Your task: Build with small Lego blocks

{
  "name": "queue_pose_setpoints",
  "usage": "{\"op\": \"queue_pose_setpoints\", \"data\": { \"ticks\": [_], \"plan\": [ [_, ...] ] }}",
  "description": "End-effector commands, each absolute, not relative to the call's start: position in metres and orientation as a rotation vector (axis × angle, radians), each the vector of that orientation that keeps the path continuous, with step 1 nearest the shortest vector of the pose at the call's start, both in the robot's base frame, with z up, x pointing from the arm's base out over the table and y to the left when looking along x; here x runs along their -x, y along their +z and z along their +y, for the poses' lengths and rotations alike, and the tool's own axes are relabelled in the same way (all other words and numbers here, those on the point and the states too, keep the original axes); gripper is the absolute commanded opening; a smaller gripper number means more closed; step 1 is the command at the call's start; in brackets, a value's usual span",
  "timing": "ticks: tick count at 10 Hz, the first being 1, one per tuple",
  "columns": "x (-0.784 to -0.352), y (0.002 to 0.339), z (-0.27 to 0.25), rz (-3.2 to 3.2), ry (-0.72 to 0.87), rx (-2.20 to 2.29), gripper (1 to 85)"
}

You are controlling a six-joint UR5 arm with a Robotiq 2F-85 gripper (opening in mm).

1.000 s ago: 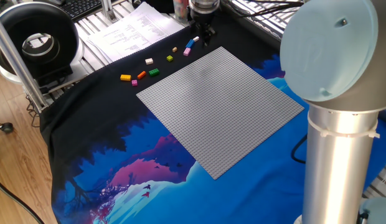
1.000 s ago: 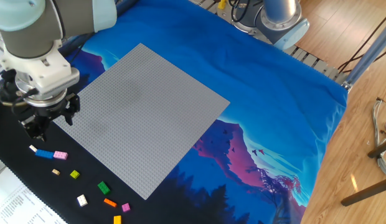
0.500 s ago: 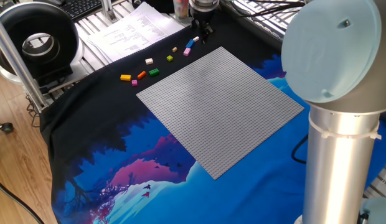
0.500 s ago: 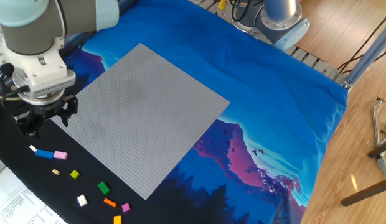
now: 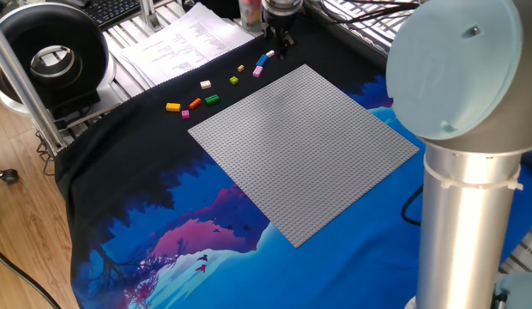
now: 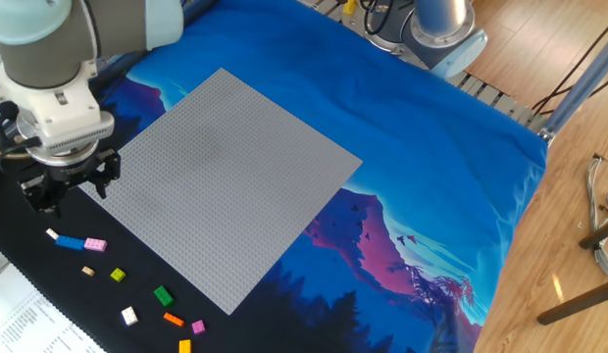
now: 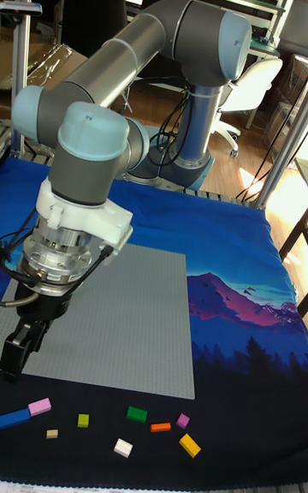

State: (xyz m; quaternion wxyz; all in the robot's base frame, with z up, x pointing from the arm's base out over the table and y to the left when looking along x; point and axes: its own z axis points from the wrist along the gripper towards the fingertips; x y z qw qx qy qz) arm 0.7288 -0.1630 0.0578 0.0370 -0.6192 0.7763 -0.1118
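Observation:
The small Lego blocks lie loose on the black cloth beside the grey baseplate [image 6: 221, 181]. In one fixed view I make out a blue one [image 5: 262, 60], pink [image 5: 257, 71], green [image 5: 213, 99], orange [image 5: 196, 103] and yellow [image 5: 172, 107]. The tall fixed view shows them scattered: blue [image 7: 13, 418], pink [image 7: 39, 407], green [image 7: 136, 413], white [image 7: 124, 448], yellow [image 7: 190, 445]. My gripper [image 6: 74, 194] [image 7: 24, 346] [image 5: 281, 47] hangs above the cloth just off the baseplate's corner, near the blue and pink blocks [image 6: 71, 242]. It looks open, with nothing between its fingers.
Printed paper sheets [image 5: 184, 39] and a black round device [image 5: 51, 56] sit past the blocks by the table edge. My own grey arm stands at the near right. The blue patterned cloth [image 6: 412, 157] covers the table.
The gripper has drifted a little away from the baseplate's corner, toward the table edge. The blocks have not moved.

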Motion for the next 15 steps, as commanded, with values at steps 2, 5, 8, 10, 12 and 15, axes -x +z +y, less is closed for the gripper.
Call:
{"op": "queue_pose_setpoints", "data": {
  "ticks": [2,5,8,10,12,15],
  "plan": [
    [-0.735,0.049,-0.163,2.355,-0.307,1.928,65.7],
    [-0.742,0.037,-0.158,2.315,-0.247,1.945,65.7],
    [-0.748,0.030,-0.160,2.288,-0.258,1.988,66.3],
    [-0.746,0.030,-0.161,2.269,-0.259,2.030,70.3],
    [-0.738,0.028,-0.172,2.253,-0.275,2.128,70.3],
    [-0.744,0.024,-0.163,2.154,-0.245,2.184,70.0]
  ]
}}
